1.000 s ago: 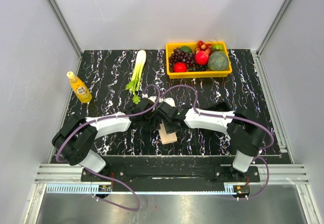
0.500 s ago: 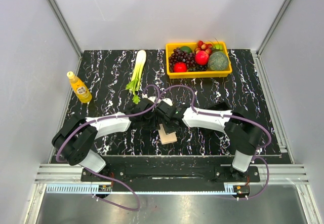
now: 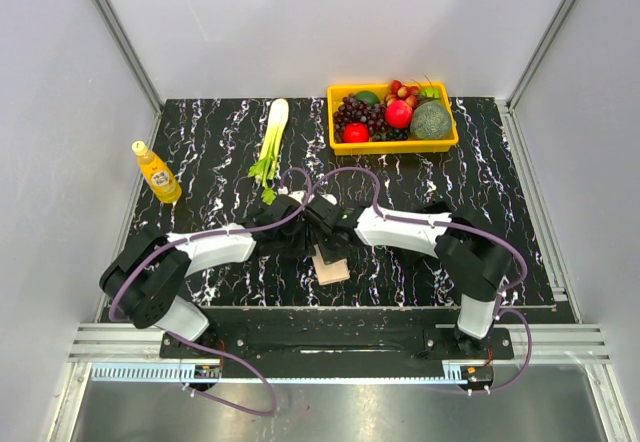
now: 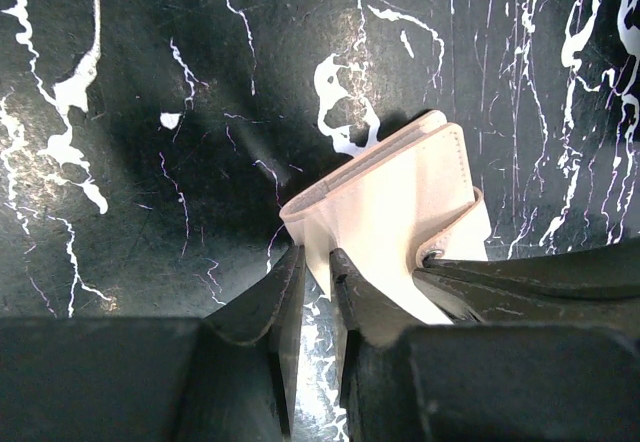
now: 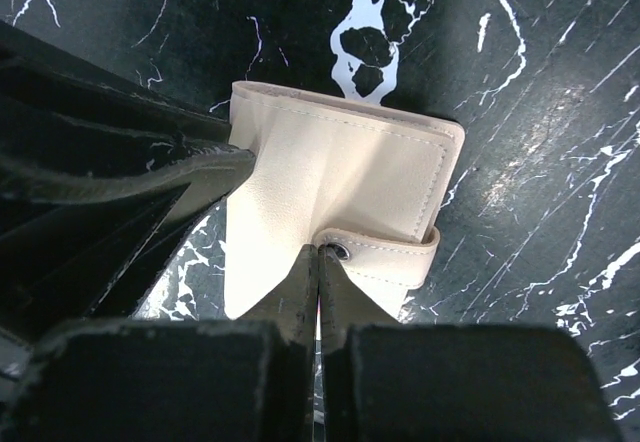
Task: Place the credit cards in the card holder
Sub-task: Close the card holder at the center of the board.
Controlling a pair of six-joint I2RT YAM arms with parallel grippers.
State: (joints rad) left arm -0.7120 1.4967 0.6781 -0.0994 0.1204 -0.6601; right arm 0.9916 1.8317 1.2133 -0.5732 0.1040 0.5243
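Note:
The beige card holder point(image 3: 333, 268) lies folded on the black marbled table between the two arms, near the front middle. In the left wrist view, my left gripper point(image 4: 315, 259) is shut on the edge of the card holder's point(image 4: 390, 202) cover. In the right wrist view, my right gripper point(image 5: 318, 254) is shut at the snap end of the clasp tab point(image 5: 385, 254), over the card holder point(image 5: 340, 167). Both grippers meet above it in the top view, the left point(image 3: 300, 234) and the right point(image 3: 330, 230). No credit cards show in any view.
A yellow tray point(image 3: 392, 146) of fruit stands at the back right. A celery stalk point(image 3: 272, 137) lies at the back middle. An orange juice bottle point(image 3: 157, 172) stands at the left. The table's front edge runs just behind the arm bases.
My right arm has shifted a little to the left, toward the left gripper. The card holder stays in nearly the same place.

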